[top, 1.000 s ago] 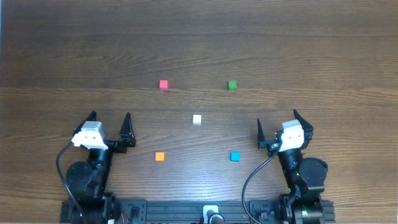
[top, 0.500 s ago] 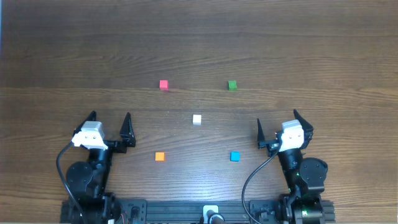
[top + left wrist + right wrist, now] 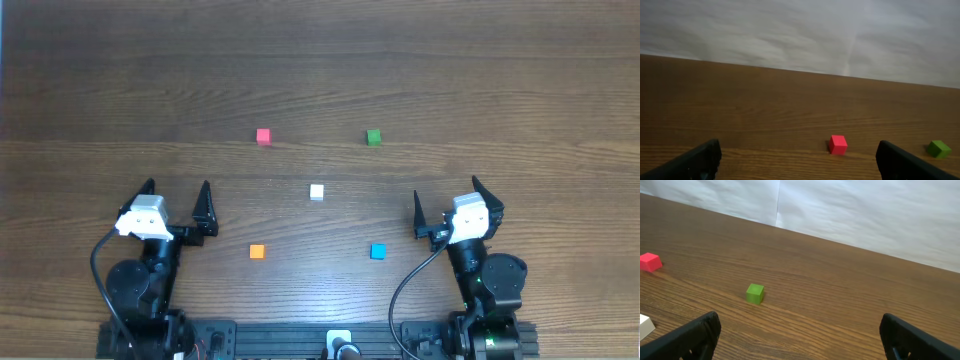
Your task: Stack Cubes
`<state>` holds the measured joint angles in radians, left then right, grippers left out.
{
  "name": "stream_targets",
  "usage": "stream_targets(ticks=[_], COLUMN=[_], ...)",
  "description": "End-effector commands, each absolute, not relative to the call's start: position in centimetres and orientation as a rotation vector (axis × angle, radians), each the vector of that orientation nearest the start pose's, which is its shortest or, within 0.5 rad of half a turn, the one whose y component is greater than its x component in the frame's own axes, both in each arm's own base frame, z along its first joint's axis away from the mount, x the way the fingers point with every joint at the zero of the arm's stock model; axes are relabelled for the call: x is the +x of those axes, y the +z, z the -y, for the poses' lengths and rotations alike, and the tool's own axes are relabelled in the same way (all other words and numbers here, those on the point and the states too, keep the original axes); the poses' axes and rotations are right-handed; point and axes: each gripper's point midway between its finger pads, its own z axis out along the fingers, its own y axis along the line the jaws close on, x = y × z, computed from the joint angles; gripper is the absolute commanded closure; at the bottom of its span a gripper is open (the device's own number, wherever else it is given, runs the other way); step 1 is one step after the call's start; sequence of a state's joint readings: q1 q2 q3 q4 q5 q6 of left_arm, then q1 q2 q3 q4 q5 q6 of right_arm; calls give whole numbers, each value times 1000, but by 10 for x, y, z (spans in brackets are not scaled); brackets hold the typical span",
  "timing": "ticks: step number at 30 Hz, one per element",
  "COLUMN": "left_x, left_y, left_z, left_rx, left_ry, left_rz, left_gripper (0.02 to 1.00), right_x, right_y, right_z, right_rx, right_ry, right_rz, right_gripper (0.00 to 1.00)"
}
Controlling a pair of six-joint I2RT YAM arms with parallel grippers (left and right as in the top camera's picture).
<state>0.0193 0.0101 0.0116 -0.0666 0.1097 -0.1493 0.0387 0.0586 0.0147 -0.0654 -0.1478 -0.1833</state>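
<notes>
Top view: five cubes laid apart on table, none stacked. Far row: red cube, green cube. Middle: white cube. Near row: orange cube, blue cube. Left hand held wide, empty; orange cube nearest it, inboard. Right hand held wide, empty; blue cube nearest it, inboard.
Left wrist view: red cube seen ahead of hand.
Right wrist view: green cube seen ahead; white cube closer.

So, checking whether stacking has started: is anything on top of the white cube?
Nothing sits on the white cube; its top face is bare. It stands alone on the table, underside hidden.
</notes>
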Motion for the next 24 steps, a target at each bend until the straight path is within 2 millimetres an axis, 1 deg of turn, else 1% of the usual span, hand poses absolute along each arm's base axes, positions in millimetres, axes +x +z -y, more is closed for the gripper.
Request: stream_targets(ticks=[1,15,17,20,24], left_x=[246,246,246,249,258], left_y=[159,159,159,162,170], left_z=[15,15,15,15,22], left_rx=[-36,-36,-59,-110,-120], left_ry=[-185,-186,-208,-256,-298], left_rz=[-1641,-1640,-1641,-1639,-1721], left_gripper=[18,18,18,18,18], right_x=[246,246,246,246,246], right_y=[147,147,147,147,147], right_z=[-33,-33,-33,-33,-33], right_rx=[-286,-286,-286,-286,-286], right_ry=[11,11,11,11,11], right_rz=[-1664,-1664,-1664,-1664,-1664], right_gripper=[9,7,9,7,9])
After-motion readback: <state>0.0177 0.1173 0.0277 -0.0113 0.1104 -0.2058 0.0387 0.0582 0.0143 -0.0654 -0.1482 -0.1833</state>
